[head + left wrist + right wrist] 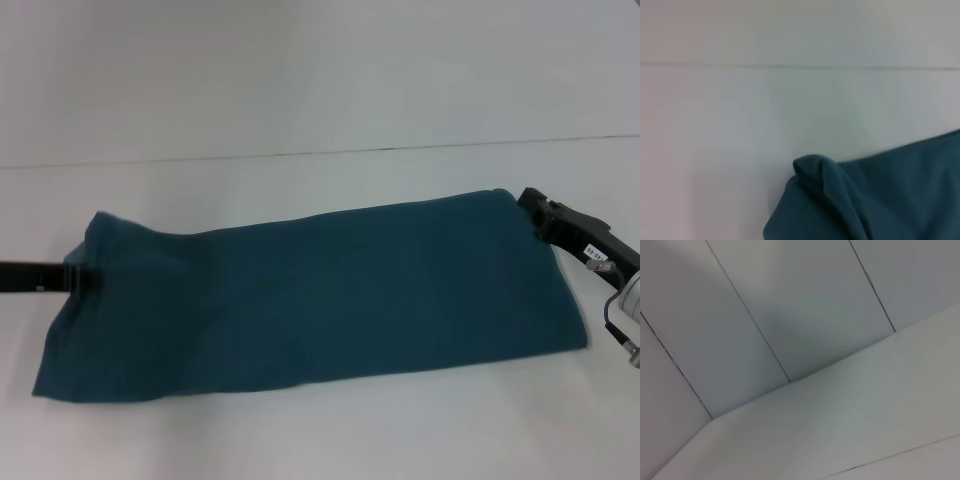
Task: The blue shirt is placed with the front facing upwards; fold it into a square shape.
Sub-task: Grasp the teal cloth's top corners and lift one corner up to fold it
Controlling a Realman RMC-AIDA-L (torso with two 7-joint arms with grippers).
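Only the head view shows the whole white counter (300,430) carrying the soft, matte blue shirt (310,300), a long folded band from nine to three o'clock, with the left claw (82,280) and right claw (530,205) at its ends, their grip unreadable, while the left wrist view shows just a bunched corner.

A bare lab or test room is showing here: a plain white worktop (300,430) is running up to a blank white wall (300,70), with flat pale panels (805,305) split by thin dark seams.
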